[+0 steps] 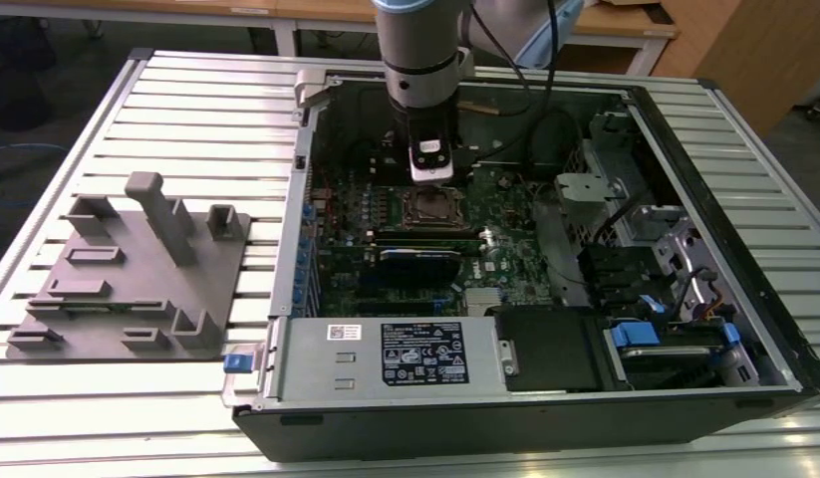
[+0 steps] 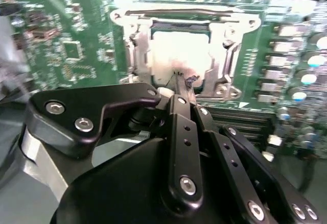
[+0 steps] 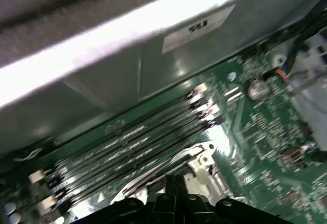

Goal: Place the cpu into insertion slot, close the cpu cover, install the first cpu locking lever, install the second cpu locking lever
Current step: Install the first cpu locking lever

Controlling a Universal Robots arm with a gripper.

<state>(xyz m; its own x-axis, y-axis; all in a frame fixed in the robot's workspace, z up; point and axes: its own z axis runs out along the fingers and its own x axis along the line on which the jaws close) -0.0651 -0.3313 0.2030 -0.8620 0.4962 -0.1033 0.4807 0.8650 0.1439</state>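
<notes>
Reaches straight down from above into the open computer case (image 1: 543,398), wrist vertical, gripper (image 1: 431,179) hovering low over the green motherboard (image 1: 516,224) at the far edge of the insertion slot (image 1: 431,207).

Exterior view alone: the whole case lying on its side on the slatted table (image 1: 183,110), a grey fixture plate (image 1: 131,279) with upright blocks on the table well apart at that view's left, and the grey labelled power-supply box (image 1: 390,354) at the case's near edge.

Second wrist view: black fingers (image 2: 180,98) drawn together to a narrow point, no gap visible between the tips, nothing seen clamped in them. Just beyond the tips, the socket with its silver rim; a pale, glare-washed square face in its centre, the cpu (image 2: 180,52), seated inside. Thin silver cpu cover (image 2: 140,50) framing the chip, apparently down around it. A thin metal lever rod (image 2: 179,13) along the socket's far side. Cannot tell whether the tips touch the frame.

First wrist view: fingertips (image 3: 174,183) closed together over the silver frame edge (image 3: 202,157), long memory slots (image 3: 127,147) just beside, case wall (image 3: 102,81) behind.
</notes>
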